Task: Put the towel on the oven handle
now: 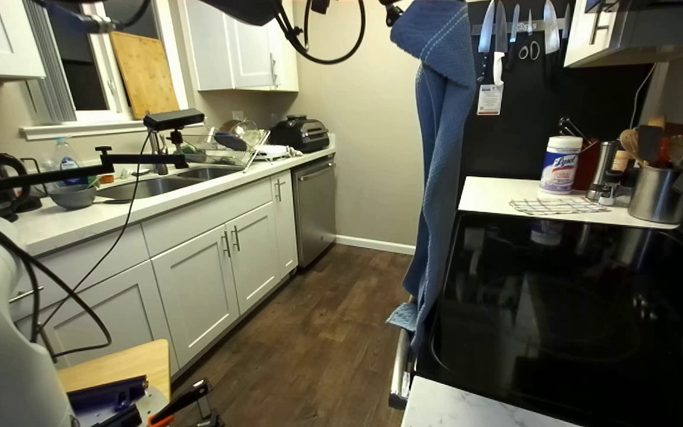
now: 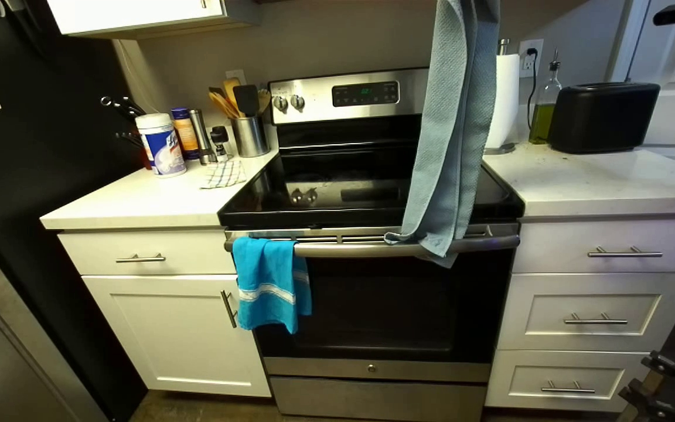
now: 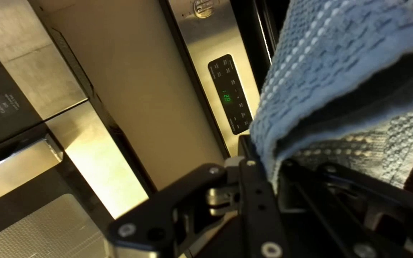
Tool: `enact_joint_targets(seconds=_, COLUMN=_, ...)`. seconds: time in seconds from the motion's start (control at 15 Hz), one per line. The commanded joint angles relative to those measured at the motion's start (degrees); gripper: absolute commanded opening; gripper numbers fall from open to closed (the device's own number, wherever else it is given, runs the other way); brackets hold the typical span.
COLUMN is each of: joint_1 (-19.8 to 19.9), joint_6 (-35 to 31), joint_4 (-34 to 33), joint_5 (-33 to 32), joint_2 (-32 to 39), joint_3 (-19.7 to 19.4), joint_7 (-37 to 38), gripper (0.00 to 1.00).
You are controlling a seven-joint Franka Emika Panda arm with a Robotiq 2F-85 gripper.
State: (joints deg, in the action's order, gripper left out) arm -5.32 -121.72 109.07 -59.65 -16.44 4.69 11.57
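Note:
A long blue-grey towel hangs down in both exterior views (image 1: 439, 148) (image 2: 452, 135) and fills the upper right of the wrist view (image 3: 317, 71). My gripper (image 3: 269, 168) is shut on its upper end, high above the stove; its black tip shows at the top of an exterior view (image 1: 395, 13). The towel's lower end reaches the steel oven handle (image 2: 367, 250), right of its middle. A corner shows just below the bar; I cannot tell whether it passes behind it. The handle also shows in an exterior view (image 1: 399, 370), with a towel corner over it.
A bright blue towel (image 2: 270, 287) hangs on the handle's left end. The black cooktop (image 1: 555, 308) lies beside the hanging towel. A paper towel roll (image 2: 503, 99), oil bottle (image 2: 544, 111) and black toaster (image 2: 604, 117) stand right of the stove. A microwave (image 3: 31, 157) is above.

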Motion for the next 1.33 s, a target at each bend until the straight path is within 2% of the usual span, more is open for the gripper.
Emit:
enact_joint_targets(seconds=0.0, joint_1=0.65, joint_6=0.96, joint_4=0.93, joint_5=-1.58, joint_2=2.78, joint_3=1.75, joint_7=0.1, gripper=0.01)
enact_joint_targets(seconds=0.6, joint_1=-0.18, joint_6=1.25, joint_4=0.78, joint_5=-1.01, joint_2=13.58, joint_3=2.03, joint_7=-0.49, gripper=0.01)
enact_joint_targets(seconds=1.07, joint_1=-0.7, joint_6=0.97, joint_4=-2.45, joint_5=-0.73, joint_2=21.23, joint_3=1.72, joint_7=-0.51, gripper=0.01)
enact_joint_targets(seconds=1.27, joint_1=-1.99, joint_6=0.69, joint_4=-3.38, joint_5=-5.03, joint_2=22.94, joint_3=2.11, joint_7=0.02, gripper=0.01)
